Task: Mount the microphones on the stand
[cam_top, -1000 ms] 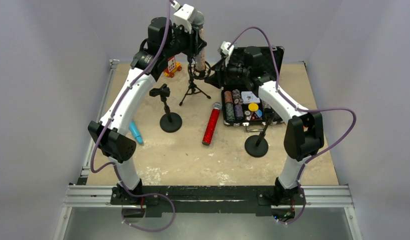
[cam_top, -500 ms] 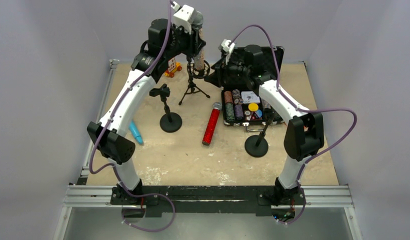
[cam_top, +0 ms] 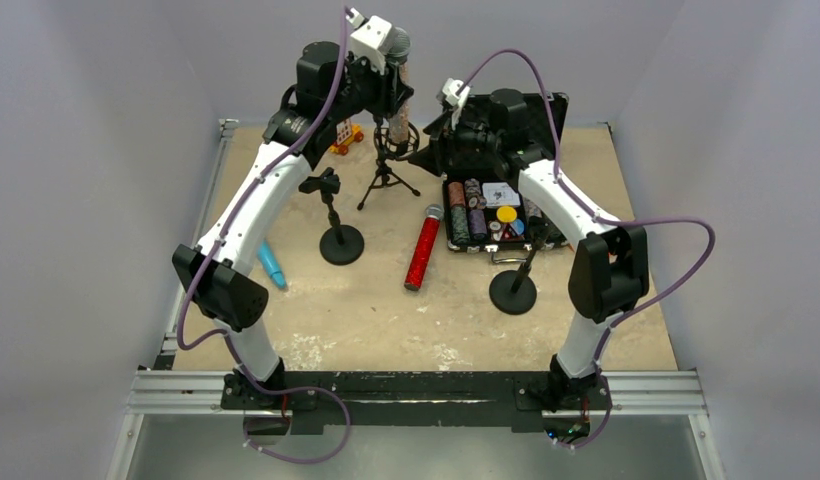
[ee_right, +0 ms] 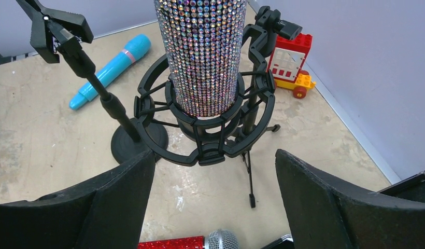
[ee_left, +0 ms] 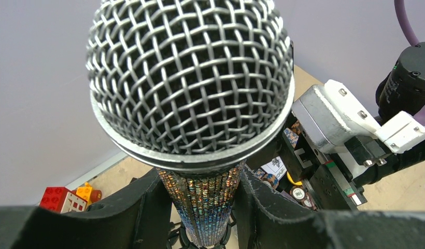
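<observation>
Silver-glitter microphone stands upright, long axis vertical, mesh head up, tail inside the tripod's shock mount. Left gripper clamps its body; right gripper is spread wide, holding nothing. We judge one nearly mounted; red-glitter microphone and light-blue microphone lie unmounted on the table.

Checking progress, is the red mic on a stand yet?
No, the red mic lies flat on the table.
</observation>
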`<act>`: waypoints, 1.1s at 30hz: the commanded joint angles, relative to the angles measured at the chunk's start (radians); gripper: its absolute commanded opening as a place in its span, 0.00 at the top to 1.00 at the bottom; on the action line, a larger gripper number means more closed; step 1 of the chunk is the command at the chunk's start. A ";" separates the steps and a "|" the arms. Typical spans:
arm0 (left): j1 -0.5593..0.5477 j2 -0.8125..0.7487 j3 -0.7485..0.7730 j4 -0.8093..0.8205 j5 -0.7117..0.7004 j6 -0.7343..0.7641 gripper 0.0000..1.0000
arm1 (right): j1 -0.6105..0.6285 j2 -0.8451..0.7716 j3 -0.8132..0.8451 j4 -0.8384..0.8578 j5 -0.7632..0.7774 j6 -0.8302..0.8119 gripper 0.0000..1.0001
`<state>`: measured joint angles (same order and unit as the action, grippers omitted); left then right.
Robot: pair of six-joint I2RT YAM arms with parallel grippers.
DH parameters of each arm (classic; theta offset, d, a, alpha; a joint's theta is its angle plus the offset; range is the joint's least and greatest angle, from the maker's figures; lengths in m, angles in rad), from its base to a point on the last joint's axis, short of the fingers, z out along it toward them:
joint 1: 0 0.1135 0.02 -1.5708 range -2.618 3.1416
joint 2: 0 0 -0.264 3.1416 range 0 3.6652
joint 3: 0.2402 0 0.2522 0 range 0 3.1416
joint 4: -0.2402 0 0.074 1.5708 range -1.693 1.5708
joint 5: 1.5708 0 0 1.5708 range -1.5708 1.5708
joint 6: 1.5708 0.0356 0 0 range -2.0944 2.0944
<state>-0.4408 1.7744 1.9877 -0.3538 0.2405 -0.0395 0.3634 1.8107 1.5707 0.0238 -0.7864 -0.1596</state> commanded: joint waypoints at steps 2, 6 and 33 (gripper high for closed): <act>0.011 0.031 -0.050 -0.185 -0.013 0.059 1.00 | -0.006 -0.035 0.028 0.047 0.001 -0.055 0.12; 0.011 0.027 -0.045 -0.180 -0.007 0.055 1.00 | -0.014 -0.039 0.013 0.053 -0.012 -0.047 0.12; 0.013 0.000 0.023 -0.142 0.032 -0.007 1.00 | -0.063 0.078 0.216 -0.037 0.096 0.920 0.17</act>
<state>-0.4397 1.7683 2.0121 -0.4129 0.2840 -0.0448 0.2962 1.9045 1.8038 -0.0109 -0.7376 0.6720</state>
